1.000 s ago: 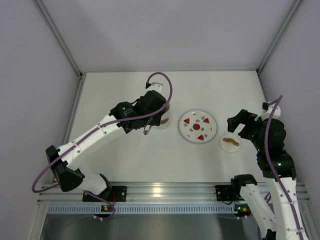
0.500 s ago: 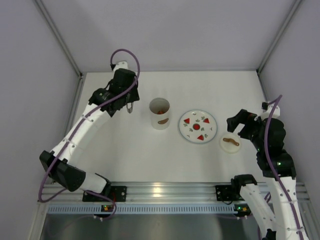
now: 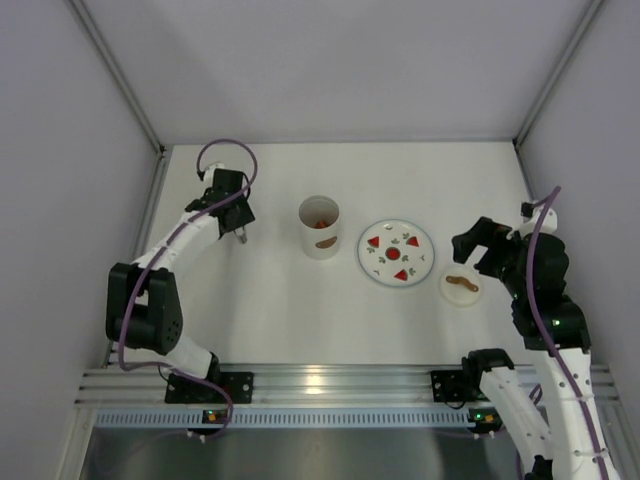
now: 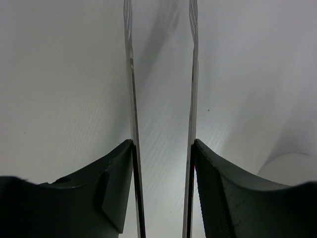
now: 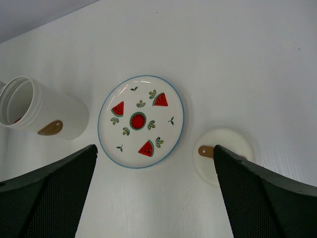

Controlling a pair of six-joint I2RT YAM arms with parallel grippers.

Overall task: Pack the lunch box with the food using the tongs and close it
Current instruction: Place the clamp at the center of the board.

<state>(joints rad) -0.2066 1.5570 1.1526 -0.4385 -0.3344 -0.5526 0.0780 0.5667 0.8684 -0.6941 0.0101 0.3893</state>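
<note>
Two arms: the left arm (image 3: 180, 240) is folded at the upper left of the top view; the right arm (image 3: 545, 300) stands at the right edge.
Left jaws: closed on the thin metal tongs (image 4: 130, 99), with one blade against each inner face. The tips of the tongs stand apart with nothing between them.
Right jaws: wide open and holding nothing, near the lid but not touching it.
Lunch box: the small white cylindrical lunch box (image 3: 320, 228) stands upright and uncovered near the middle of the white desk (image 3: 300, 310). It is just left of the flat white plate with red and green prints (image 3: 395, 253).
Food: orange-red food pieces (image 3: 322, 211) show inside the lunch box. On the plate I see only the printed pictures.
Lid: the small round white lid with a brown handle (image 3: 460, 287) lies right of the plate, apart from the lunch box.
Step in hand: the packing seems finished, and I judge that the left arm is taking the tongs aside.
How to do it well: bring the tongs low before the jaws let go, well apart from the lunch box, so they do not bounce. Then the right jaws should come down on each side of the brown handle, lift the lid level, and set it centred on the rim.
Change from earlier: one second ago the left arm reached over the lunch box with the tongs at its mouth; now it is drawn back to the upper left. The right arm, plate, lid and lunch box are in the same places.
</note>
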